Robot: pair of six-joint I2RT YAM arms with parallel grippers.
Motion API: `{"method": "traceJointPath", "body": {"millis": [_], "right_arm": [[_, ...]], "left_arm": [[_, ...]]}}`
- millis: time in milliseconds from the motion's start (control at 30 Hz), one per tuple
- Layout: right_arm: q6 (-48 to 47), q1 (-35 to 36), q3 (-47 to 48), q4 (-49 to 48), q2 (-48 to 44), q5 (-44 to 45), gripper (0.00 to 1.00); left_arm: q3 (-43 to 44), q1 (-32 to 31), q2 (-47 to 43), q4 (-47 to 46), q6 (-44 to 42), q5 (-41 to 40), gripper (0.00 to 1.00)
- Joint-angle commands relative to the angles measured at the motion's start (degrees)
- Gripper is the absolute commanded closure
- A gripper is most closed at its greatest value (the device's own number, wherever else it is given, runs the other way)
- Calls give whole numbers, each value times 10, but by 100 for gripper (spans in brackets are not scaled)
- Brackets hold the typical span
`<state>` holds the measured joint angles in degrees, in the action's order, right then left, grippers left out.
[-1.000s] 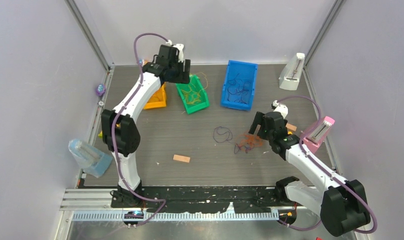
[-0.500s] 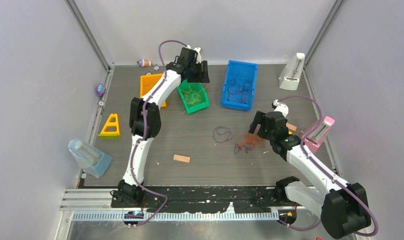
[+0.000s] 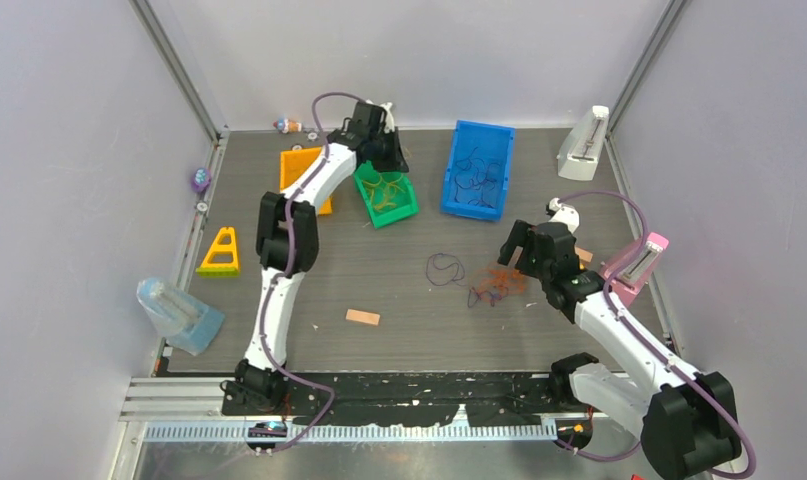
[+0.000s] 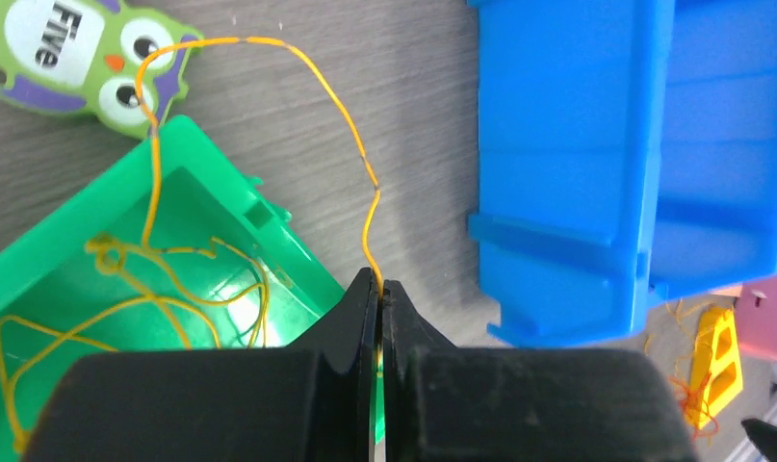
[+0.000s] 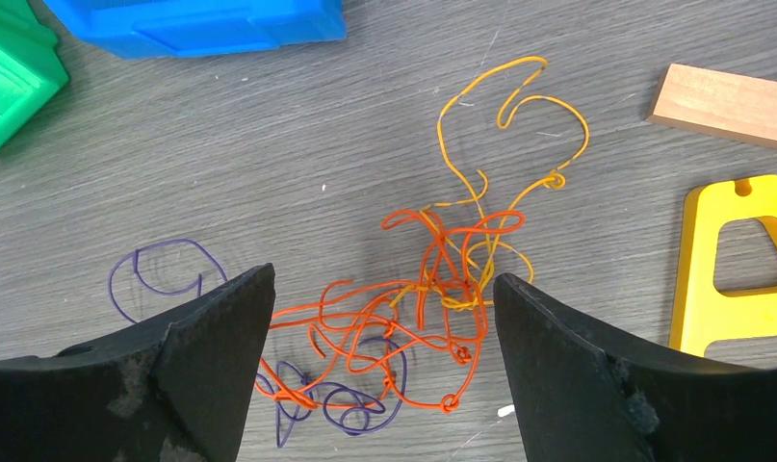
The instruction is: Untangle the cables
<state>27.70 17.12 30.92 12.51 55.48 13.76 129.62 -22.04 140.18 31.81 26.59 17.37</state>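
A tangle of orange, yellow and purple cables (image 3: 497,285) lies on the table right of centre, and the right wrist view shows the tangle (image 5: 432,308) close up. A purple loop (image 3: 444,268) trails to its left. My right gripper (image 5: 384,279) hangs open just above the tangle, one finger on each side; in the top view this gripper (image 3: 514,255) sits right beside the cables. At the back, my left gripper (image 4: 378,284) is shut on a thin yellow cable (image 4: 350,144) that arcs back into the green bin (image 4: 201,192), which holds more yellow cable. From above, the left gripper (image 3: 384,150) sits over that bin (image 3: 387,196).
A blue bin (image 3: 477,168) with dark cables stands right of the green one, an orange bin (image 3: 304,170) to its left. A wooden block (image 3: 362,317), a yellow triangle (image 3: 220,252), a pink stand (image 3: 639,265), a white stand (image 3: 584,143) and a clear container (image 3: 177,312) are scattered around.
My left arm moved a little right and down at the green bin and its jaws closed on the yellow cable. The right arm and the tangle stayed put.
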Motion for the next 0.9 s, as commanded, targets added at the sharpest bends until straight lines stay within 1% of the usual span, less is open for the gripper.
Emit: {"method": "traceJointPath", "body": {"millis": [0,67,167,367,433,500,700,767,867], "right_arm": [[-1,-3,6,-12,-24,-3,12],[0,-3,5,-12,-24,-4,12],[0,-4,6,-14,-20,-10,12],[2,-4,4,-16,-20,-16,12],[1,-4,3,-16,-22,-17,13],[1,-4,1,-15,-26,-17,13],[3,-5,-4,-15,-27,-12,13],[2,-4,-4,-15,-22,-12,13],[1,-4,-4,-15,-13,-8,12]], "left_arm": [[-111,23,-139,-73,-18,14,100],[-154,25,-184,-89,-31,0,100],[-202,25,-223,-94,-48,-25,100],[-257,28,-251,-104,-54,-38,100],[-248,28,-244,-69,-56,-66,100],[-244,30,-235,-42,-57,-75,100],[-274,31,-211,-37,-48,-56,100],[-263,31,-187,-27,-49,-53,100],[-215,30,-141,6,-57,-59,100]]}}
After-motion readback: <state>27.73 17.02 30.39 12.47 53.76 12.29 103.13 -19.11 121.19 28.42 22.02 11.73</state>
